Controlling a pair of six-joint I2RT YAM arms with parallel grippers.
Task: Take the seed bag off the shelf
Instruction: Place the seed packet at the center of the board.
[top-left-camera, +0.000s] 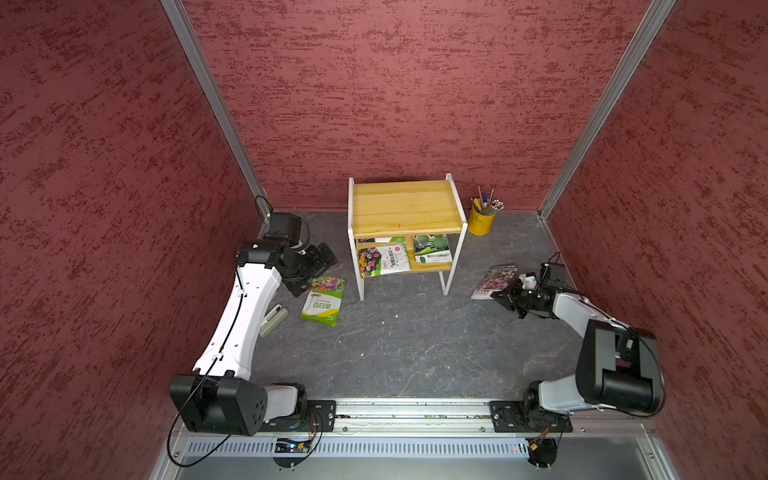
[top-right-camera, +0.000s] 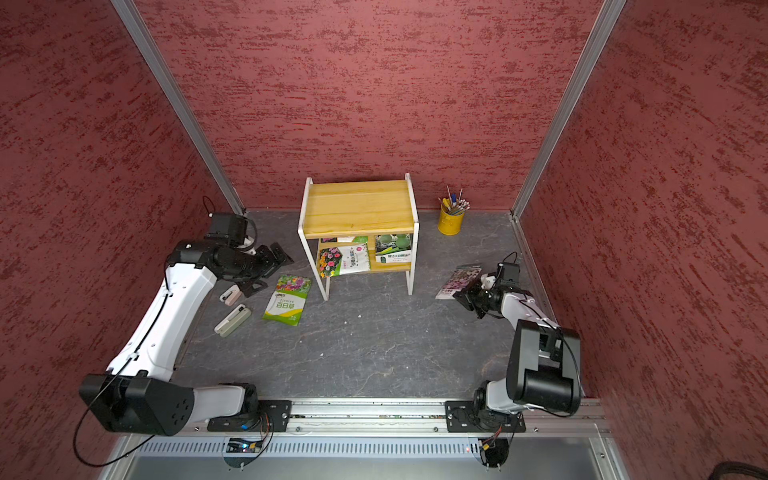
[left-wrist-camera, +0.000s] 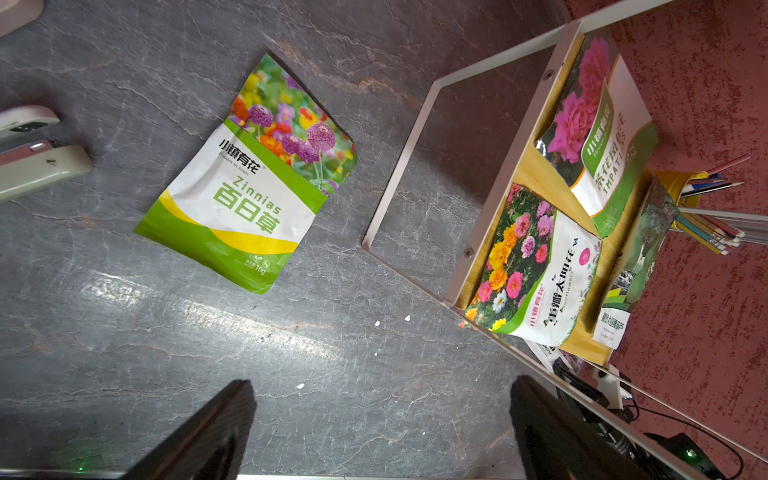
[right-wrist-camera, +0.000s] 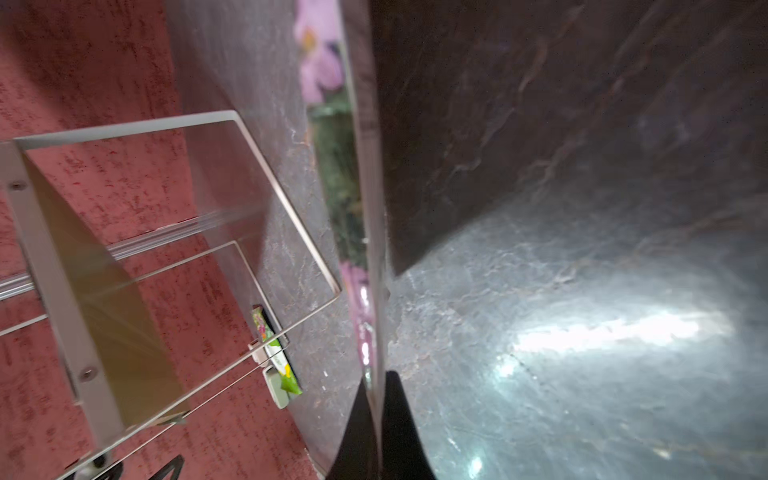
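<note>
While right gripper (top-left-camera: 495, 296) pinches purple bag (top-left-camera: 494, 280) by one thin edge, just right of shelf (top-left-camera: 405, 205), left gripper (left-wrist-camera: 382, 399) hangs spread wide, empty, left of shelf. Risk: slick bag could slip from that edge grip and drop.

Yellow cylindrical metal cup (top-left-camera: 481, 224), upright on the dark grey stone-patterned tabletop (top-left-camera: 415, 353) close to the back wall, holding a bunch of pencils and pens (top-left-camera: 488, 203). Pale grey-green stapler (top-right-camera: 232, 321), lying flat near the table's left edge, a smaller pinkish-white stapler (top-right-camera: 230, 295) near it, not touching. Mottled red textured walls (top-left-camera: 415, 104) on three sides, with bare aluminium corner posts (top-left-camera: 218, 104).
</note>
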